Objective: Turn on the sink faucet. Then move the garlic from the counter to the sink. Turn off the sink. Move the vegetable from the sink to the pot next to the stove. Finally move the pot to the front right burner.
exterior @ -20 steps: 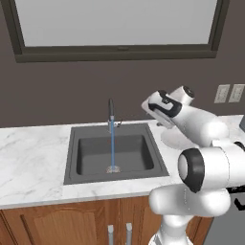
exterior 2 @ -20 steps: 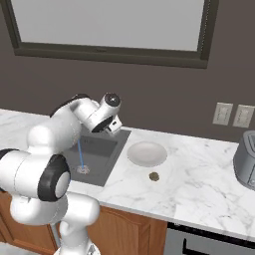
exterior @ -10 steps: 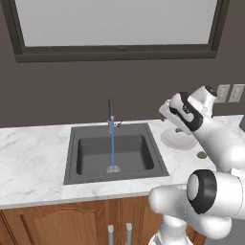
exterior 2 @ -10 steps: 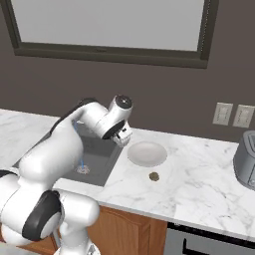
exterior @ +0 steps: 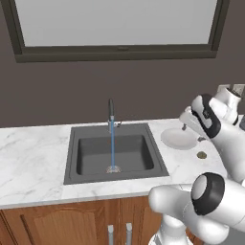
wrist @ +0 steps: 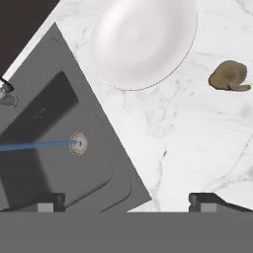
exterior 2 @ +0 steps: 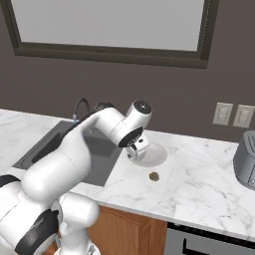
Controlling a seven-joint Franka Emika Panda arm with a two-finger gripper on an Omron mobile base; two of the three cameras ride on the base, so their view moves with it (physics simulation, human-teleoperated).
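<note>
With water running from the faucet [exterior: 111, 111], we have swung our empty, wide-open gripper [exterior 2: 137, 148] (nothing held) from the sink [exterior: 158, 154] toward the garlic [wrist: 229, 75].

Dark brown wall [exterior: 143, 95] runs the whole back of the kitchen, with a big window [exterior: 117, 21] up at 12 o'clock, dark frame, pale flat light behind the glass. Brown wooden cabinets [exterior: 62, 222] sit along the bottom around 6 to 7 o'clock in the left base view, two slim metal handles [exterior: 119, 234] on the doors. Over at 3 o'clock in the right base view there's a pair of white wall outlets [exterior 2: 233, 115]. Lighting is even all over.
</note>
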